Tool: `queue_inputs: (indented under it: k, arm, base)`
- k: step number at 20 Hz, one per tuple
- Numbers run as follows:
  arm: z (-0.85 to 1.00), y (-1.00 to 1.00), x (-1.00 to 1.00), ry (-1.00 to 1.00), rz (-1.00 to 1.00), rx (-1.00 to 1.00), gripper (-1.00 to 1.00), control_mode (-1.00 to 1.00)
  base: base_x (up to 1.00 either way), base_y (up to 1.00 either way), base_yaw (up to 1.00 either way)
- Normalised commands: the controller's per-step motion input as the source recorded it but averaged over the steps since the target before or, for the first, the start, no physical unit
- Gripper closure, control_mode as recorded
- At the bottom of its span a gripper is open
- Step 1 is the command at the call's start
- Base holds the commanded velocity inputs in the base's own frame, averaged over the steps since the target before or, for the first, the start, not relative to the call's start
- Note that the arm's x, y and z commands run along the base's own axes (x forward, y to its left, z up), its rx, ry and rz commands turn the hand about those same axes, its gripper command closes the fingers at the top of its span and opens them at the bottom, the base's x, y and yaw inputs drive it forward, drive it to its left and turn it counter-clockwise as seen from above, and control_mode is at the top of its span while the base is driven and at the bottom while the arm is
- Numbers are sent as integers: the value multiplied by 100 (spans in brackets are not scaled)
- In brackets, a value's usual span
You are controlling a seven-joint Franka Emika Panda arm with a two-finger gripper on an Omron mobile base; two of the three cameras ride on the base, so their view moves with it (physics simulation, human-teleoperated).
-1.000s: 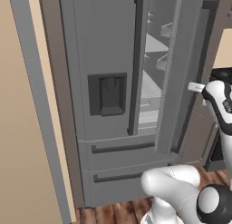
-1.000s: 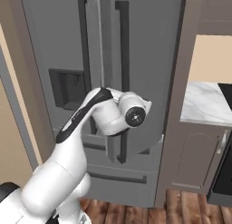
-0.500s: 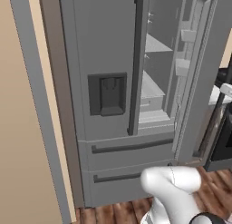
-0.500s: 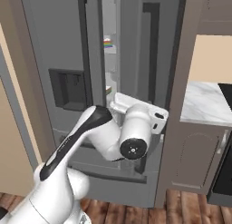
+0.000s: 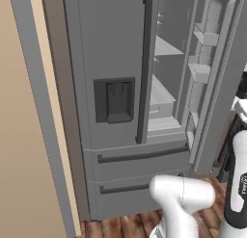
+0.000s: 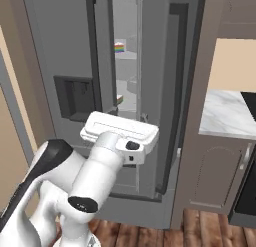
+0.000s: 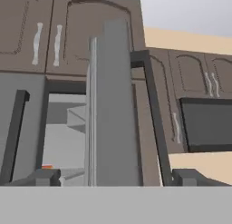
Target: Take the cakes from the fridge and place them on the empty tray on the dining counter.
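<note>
Left base view: fridge (image 5: 120, 112) has its right door (image 5: 217, 83) swung partway open, left door shut. Interior shelves and door bins show grey, and I can't make out any cake from this side. Dispenser recess (image 5: 114, 100) sits on the left door beside the long dark handle (image 5: 144, 71). Two bottom drawers are closed.

Right base view: through the gap between the doors, one rainbow cake slice (image 6: 120, 47) sits on an upper shelf. A second bit of colour (image 6: 119, 99) shows lower down, too small to tell for sure. The white hand sits in front of the fridge at mid height. Marble counter (image 6: 227, 116) is off to the right, above brown cabinets.

Hand view: pincer (image 7: 111, 177) is spread wide, with the dark fingertips (image 7: 43, 176) standing either side of the open door's edge (image 7: 113, 105), not touching it. Brown wall cabinets (image 7: 68, 32) run above.
</note>
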Motion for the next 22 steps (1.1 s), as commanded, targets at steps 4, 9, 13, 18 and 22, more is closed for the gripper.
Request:
queue_inputs:
  k: [4, 9, 13, 18, 22]
  arm:
    - [14, 100, 11, -7, -14, -26, -100, -100]
    - [0, 97, 53, 8, -3, -13, -100, -100]
    - [-7, 78, 83, 20, 2, 0, -100, -100]
    - [-33, 25, 71, 9, -1, 0, -100, -100]
    - [-21, -16, 31, 0, -17, 0, -100, -100]
  base:
    - [0, 0, 0]
    - [0, 0, 0]
    - [0, 0, 0]
    - [0, 0, 0]
    - [0, 0, 0]
